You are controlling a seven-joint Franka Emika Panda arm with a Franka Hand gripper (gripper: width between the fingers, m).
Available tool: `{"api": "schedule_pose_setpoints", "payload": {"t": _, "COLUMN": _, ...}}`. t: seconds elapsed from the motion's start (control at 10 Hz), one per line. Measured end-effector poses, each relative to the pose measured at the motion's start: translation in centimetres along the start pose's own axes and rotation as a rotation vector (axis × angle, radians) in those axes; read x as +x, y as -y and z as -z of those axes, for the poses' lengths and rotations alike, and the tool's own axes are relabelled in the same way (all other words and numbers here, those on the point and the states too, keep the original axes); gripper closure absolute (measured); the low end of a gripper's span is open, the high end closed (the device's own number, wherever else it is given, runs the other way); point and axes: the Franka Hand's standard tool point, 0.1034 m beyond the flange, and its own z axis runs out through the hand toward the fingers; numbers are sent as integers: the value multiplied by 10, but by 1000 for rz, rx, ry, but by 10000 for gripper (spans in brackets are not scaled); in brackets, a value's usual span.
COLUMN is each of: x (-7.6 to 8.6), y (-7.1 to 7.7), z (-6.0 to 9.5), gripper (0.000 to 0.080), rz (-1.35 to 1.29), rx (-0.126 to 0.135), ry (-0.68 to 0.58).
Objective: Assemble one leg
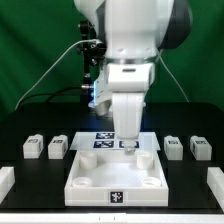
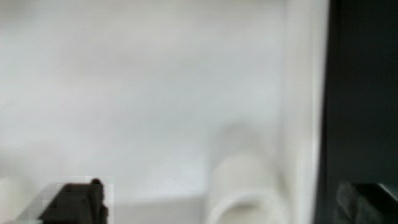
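Observation:
Four small white legs with marker tags lie on the black table: two at the exterior view's left (image 1: 33,147) (image 1: 58,147) and two at its right (image 1: 173,146) (image 1: 200,148). The large white tabletop (image 1: 95,178) lies in the middle. My gripper (image 1: 128,146) points down at the tabletop's far edge, away from every leg. In the wrist view the gripper (image 2: 222,205) is open and holds nothing. Its dark fingertips (image 2: 75,200) stand wide apart over the blurred white tabletop (image 2: 143,90), with a raised rounded rim (image 2: 240,185) between them. No leg shows there.
The marker board (image 1: 105,139) lies flat just behind the tabletop. White fixture blocks stand at the table's front left (image 1: 5,181) and front right (image 1: 215,181). A green curtain hangs behind the arm.

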Motion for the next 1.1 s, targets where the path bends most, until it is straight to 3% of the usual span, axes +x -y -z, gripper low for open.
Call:
{"api": "schedule_pose_setpoints", "payload": {"t": 0.2, "x": -23, "y": 14, "z": -26, "gripper": 150, "rz": 79, "rx": 32, "ry": -10}}
{"api": "schedule_pose_setpoints", "payload": {"t": 0.5, "x": -18, "y": 17, "z": -31, "gripper": 170, "rz": -33, "rx": 39, "ry": -8}}
{"api": "schedule_pose_setpoints", "payload": {"t": 0.6, "x": -20, "y": 18, "z": -32, "gripper": 305, "rz": -33, "rx": 40, "ry": -8}}
{"api": "schedule_pose_setpoints", "payload": {"t": 0.7, "x": -20, "y": 18, "z": -32, "gripper": 305, "rz": -35, "rx": 40, "ry": -8}}
{"api": "schedule_pose_setpoints", "payload": {"t": 0.8, "x": -20, "y": 18, "z": -32, "gripper": 531, "rz": -35, "rx": 40, "ry": -8}}
{"api": "schedule_pose_setpoints", "payload": {"t": 0.9, "x": -20, "y": 18, "z": -32, "gripper": 531, "rz": -36, "rx": 40, "ry": -8}}
{"api": "schedule_pose_setpoints", "payload": {"t": 1.0, "x": -21, "y": 18, "z": -32, "gripper": 725, "rz": -36, "rx": 41, "ry": -8}}
{"api": "schedule_pose_setpoints", "payload": {"t": 1.1, "x": -21, "y": 17, "z": -31, "gripper": 725, "rz": -38, "rx": 36, "ry": -9}}
